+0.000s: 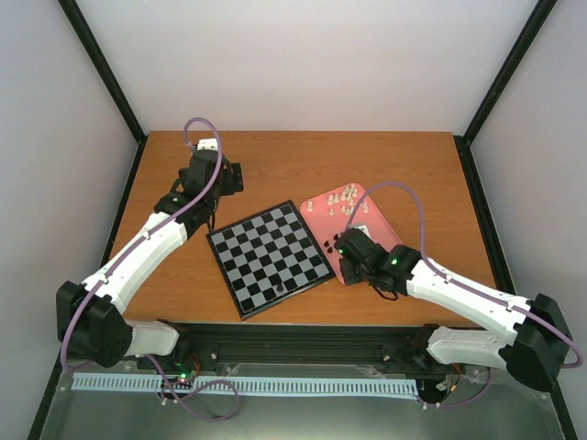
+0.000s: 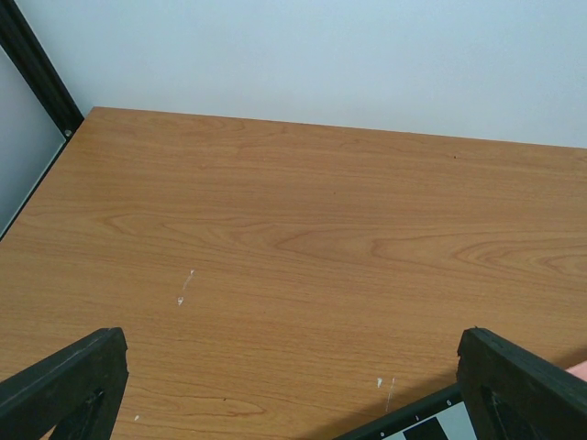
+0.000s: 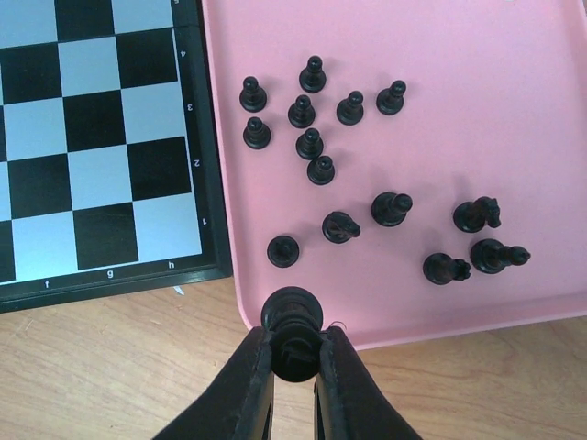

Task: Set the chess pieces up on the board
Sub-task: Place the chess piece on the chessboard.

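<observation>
The black-and-grey chessboard point(image 1: 269, 258) lies mid-table with one black piece point(image 1: 278, 288) near its front edge. The pink tray point(image 1: 365, 213) to its right holds cream pieces point(image 1: 346, 196) at the back and black pieces point(image 1: 332, 249) at the front. My right gripper point(image 3: 295, 353) is shut on a black chess piece point(image 3: 292, 317), held above the tray's near-left corner point(image 3: 252, 316). Several black pieces point(image 3: 310, 143) lie in the tray beyond it. The board's corner point(image 3: 101, 165) shows on the left. My left gripper point(image 1: 229, 177) is open and empty behind the board, over bare wood.
The left wrist view shows bare wooden tabletop point(image 2: 303, 238), the back wall, a black frame post point(image 2: 37, 69) at left, and the board's corner point(image 2: 431, 423) at the bottom. The table's near edge runs just in front of the board and tray.
</observation>
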`<action>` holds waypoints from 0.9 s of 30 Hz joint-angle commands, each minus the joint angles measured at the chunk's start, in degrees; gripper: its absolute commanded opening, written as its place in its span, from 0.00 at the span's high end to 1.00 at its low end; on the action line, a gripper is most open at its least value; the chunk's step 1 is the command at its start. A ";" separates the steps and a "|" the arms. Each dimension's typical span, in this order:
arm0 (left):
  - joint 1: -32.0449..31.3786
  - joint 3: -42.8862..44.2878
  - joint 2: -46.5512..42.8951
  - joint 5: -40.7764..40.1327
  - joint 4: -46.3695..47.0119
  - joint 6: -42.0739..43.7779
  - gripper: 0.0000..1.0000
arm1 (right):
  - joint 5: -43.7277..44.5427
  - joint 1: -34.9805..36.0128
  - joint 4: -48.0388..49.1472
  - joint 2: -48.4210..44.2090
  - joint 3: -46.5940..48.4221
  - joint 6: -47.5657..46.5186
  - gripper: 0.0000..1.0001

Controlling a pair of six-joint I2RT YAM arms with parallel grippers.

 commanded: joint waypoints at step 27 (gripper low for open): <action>-0.43 0.56 -1.70 -0.50 0.26 0.88 0.00 | -3.95 12.41 15.62 26.21 11.19 -1.92 0.95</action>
